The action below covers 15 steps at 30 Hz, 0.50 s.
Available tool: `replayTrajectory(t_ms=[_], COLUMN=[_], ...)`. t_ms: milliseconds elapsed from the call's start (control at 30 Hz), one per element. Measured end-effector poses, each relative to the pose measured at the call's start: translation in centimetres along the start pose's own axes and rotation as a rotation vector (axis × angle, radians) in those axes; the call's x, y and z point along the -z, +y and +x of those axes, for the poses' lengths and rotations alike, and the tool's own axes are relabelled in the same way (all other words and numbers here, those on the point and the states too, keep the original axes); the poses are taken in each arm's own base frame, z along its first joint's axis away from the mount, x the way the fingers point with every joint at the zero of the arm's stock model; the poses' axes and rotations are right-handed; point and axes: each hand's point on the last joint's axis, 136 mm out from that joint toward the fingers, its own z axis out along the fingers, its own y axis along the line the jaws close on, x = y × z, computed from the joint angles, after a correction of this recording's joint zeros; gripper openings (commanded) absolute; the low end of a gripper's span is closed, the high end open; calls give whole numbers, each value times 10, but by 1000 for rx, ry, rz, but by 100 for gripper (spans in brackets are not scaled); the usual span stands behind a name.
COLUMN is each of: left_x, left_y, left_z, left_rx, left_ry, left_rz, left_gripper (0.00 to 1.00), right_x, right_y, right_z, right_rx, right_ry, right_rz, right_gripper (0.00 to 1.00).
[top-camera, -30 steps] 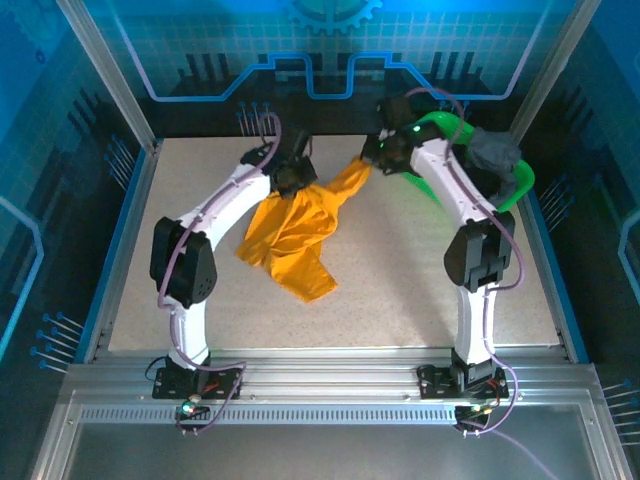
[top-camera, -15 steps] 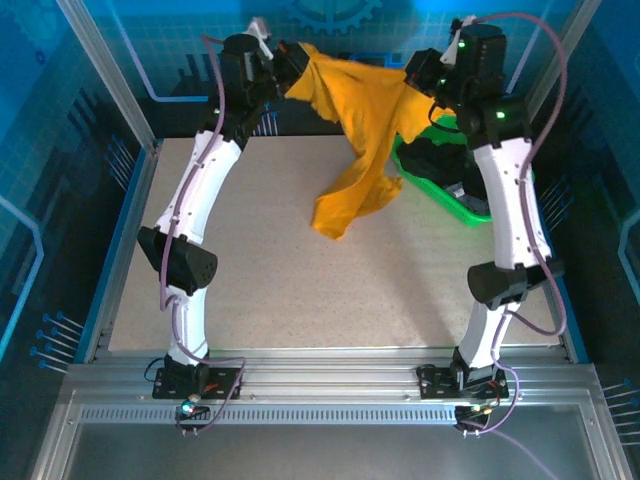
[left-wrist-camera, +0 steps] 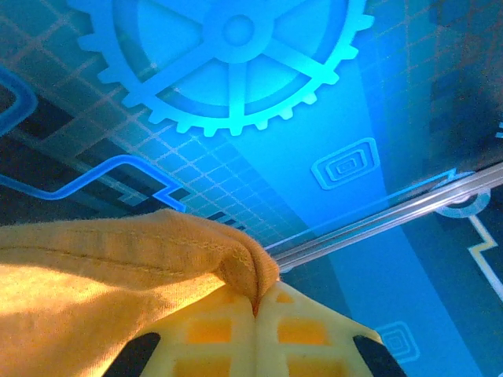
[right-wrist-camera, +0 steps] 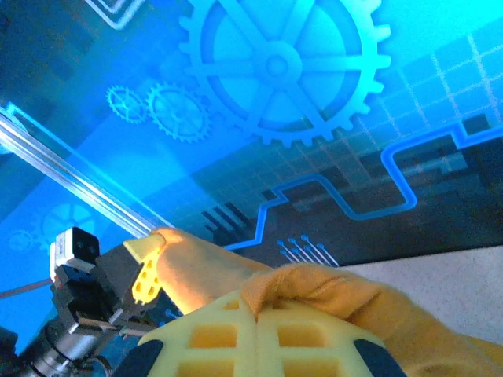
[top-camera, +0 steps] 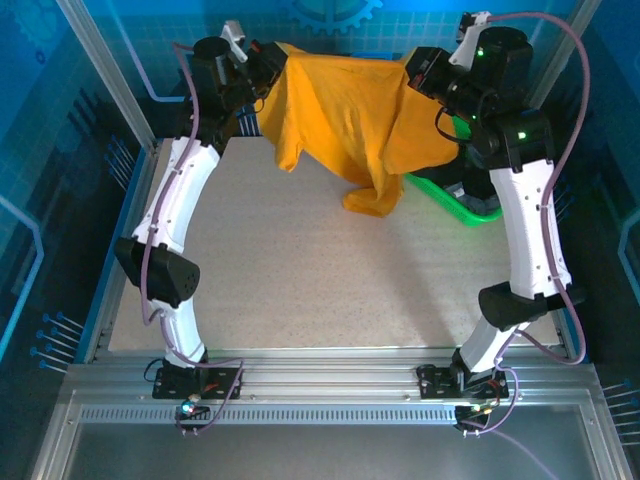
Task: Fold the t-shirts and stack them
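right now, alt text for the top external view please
Both arms hold an orange-yellow t-shirt stretched in the air between them, the left gripper and right gripper each shut on an upper corner. A green basket sits far right, partly hidden.

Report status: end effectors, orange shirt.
Left end effector shut on orange t-shirt. Right end effector likewise. Shirt stretched aloft between them. Green basket beside its hanging end.

No legible text, brand, number or label anywhere, blue back wall (top-camera: 200, 30) printed with wordless graphics, large gear emblem (left-wrist-camera: 236, 35), two smaller gears (right-wrist-camera: 177, 112), circuit lines (right-wrist-camera: 397, 184), nested-square icon (left-wrist-camera: 346, 163), none carrying lettering
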Motion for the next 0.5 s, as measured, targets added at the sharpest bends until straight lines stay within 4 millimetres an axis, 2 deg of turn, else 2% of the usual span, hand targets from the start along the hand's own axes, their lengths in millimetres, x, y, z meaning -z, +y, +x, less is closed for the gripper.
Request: replayTrajectory(t_ms=[133,167,233,400,433,467,500], left_x=[-4,-4,-4,12,17,26,34], left_y=[18,26,44,115,128,147,163], left_z=[1,2,0,-24,-27,-29,-33], left_rx=[5,7,5,-9,-12,-14,-22], left_ry=[14,18,20,-16,-19,-25,-39], left_rz=[-40,-58,-99,-301,-345,-411,-472], left_gripper=[0,0,0,0,0,3,12], right_x=[-9,-13,-20,-19,-18,-17,-17], right_y=[0,2,12,56,62,66,70], right_z=[24,37,77,253,283,310,337], right_rx=[-32,-35,-32,35,53,71,90], right_ry=[85,120,214,578,632,687,751], right_rz=[-21,-27,-47,-155,-179,-196,-213], right_gripper=[0,0,0,0,0,7,22])
